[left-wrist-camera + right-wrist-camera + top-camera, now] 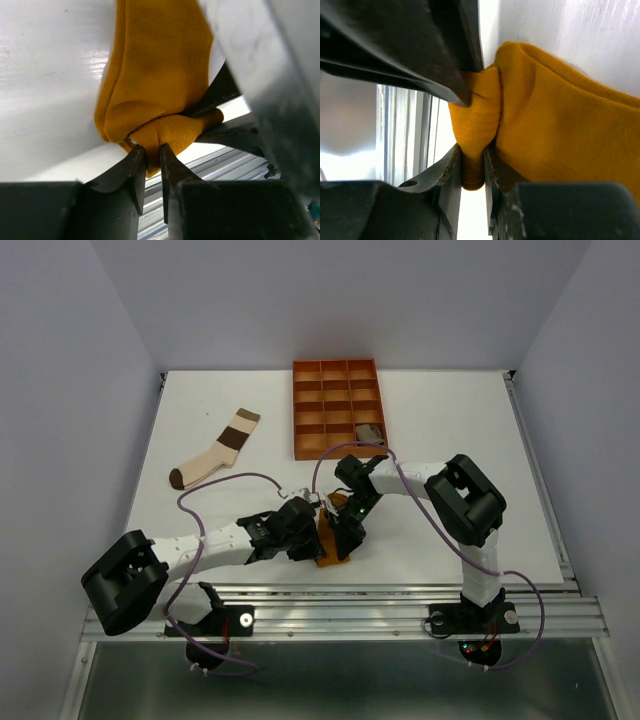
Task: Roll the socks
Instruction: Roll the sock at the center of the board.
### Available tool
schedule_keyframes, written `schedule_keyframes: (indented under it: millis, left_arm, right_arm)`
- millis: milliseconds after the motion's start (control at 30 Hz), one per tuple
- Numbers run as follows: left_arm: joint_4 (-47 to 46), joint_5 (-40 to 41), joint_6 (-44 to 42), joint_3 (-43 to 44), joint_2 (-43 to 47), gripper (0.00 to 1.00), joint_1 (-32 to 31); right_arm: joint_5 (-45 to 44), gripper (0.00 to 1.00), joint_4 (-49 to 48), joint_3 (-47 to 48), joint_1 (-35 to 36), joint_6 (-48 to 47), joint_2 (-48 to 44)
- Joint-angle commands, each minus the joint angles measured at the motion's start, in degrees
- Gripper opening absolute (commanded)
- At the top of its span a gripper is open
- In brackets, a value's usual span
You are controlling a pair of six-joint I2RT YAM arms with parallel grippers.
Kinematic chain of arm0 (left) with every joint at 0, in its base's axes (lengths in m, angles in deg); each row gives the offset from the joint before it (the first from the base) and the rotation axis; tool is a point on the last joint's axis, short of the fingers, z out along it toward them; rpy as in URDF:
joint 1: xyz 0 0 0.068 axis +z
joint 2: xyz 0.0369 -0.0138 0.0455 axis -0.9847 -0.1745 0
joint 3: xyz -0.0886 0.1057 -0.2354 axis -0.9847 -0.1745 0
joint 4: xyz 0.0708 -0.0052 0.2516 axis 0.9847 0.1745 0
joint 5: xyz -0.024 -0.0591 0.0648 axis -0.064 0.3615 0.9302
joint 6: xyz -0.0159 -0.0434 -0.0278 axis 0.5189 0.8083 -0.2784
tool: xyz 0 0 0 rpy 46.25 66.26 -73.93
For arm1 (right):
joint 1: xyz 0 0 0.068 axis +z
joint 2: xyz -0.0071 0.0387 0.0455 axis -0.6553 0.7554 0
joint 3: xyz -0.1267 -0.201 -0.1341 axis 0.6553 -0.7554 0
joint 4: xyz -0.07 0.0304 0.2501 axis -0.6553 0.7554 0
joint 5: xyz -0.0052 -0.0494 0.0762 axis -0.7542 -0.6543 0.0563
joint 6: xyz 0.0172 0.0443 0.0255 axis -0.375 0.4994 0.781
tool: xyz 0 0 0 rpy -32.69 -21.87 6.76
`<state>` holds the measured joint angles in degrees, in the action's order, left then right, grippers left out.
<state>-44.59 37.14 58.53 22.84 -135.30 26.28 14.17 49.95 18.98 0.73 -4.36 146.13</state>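
The white tabletop (450, 440) carried everything. The orange tray (337, 363) sat against its far edge, about midway along, with a grey bundle (368, 431) in the near right corner of the tray. The blocked sock (213, 455) lay flat toward the left edge, well apart from my arms. The mustard sock (330, 543) lay at the near edge, about midway along, between my two grippers.

My left gripper (152, 150) had its jaws drawn narrow, nipping a fold at the sock's (160, 65) bunched end, the cloth bulging just above the tips. My right gripper (472, 157) was narrow too, clamped on a fold of the same sock (560, 135), with cloth filling the slit between the fingers. The two grippers met at that end, close together, both touching the cloth.
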Motion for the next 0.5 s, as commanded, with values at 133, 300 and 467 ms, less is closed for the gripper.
schedule_keyframes:
  millis: [133,300,467]
  left_arm:
    - [3.6,-0.5,-0.8,3.3,-6.6,0.00,-0.3]
    - [5.5,-3.4,-0.3,5.8,-10.1,0.00,0.3]
    - [4.6,-5.9,0.6,4.7,-9.3,0.00,1.4]
  right_arm:
    - [-4.1,0.30,-3.0,-0.3,0.4,0.1,0.7]
    - [-6.7,0.52,-3.8,0.6,-0.1,-0.6,-1.4]
    - [-7.4,0.60,-5.5,-0.3,-1.2,-0.4,-5.0]
